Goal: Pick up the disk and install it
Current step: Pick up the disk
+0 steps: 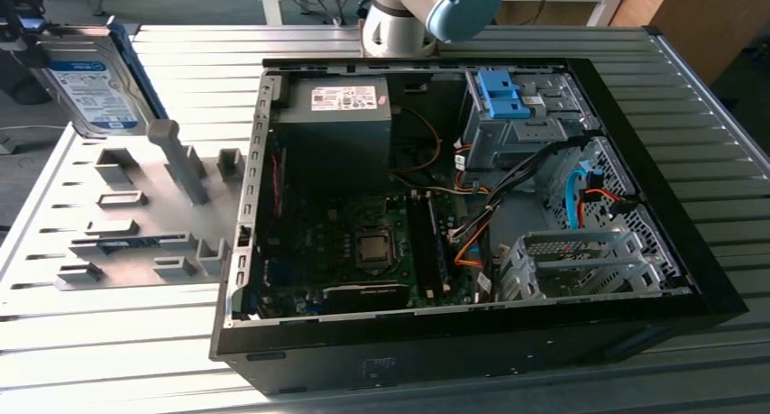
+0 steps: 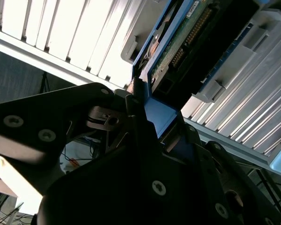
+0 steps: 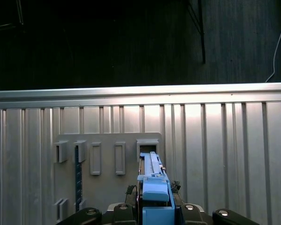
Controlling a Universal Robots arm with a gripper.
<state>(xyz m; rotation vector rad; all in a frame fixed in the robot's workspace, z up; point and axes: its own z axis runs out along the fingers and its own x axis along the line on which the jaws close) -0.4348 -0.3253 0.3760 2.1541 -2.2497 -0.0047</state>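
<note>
Black and two-fingered, my gripper [image 2: 139, 101] is clamped on the blue plastic frame of the flat silver hard disk [image 1: 90, 85] with its white-and-blue label. The disk sits right between my fingers, standing on edge. I judge the pick-up done and the carry towards installation in hand. Beneath it lies the grey slotted holder tray [image 1: 132, 225], and the disk seems clear of its slots. Well apart, toward the exterior view's right, sits the open black computer case [image 1: 680, 243]. Getting the disk there calls for a firm grip and square alignment with a drive bay.
</note>
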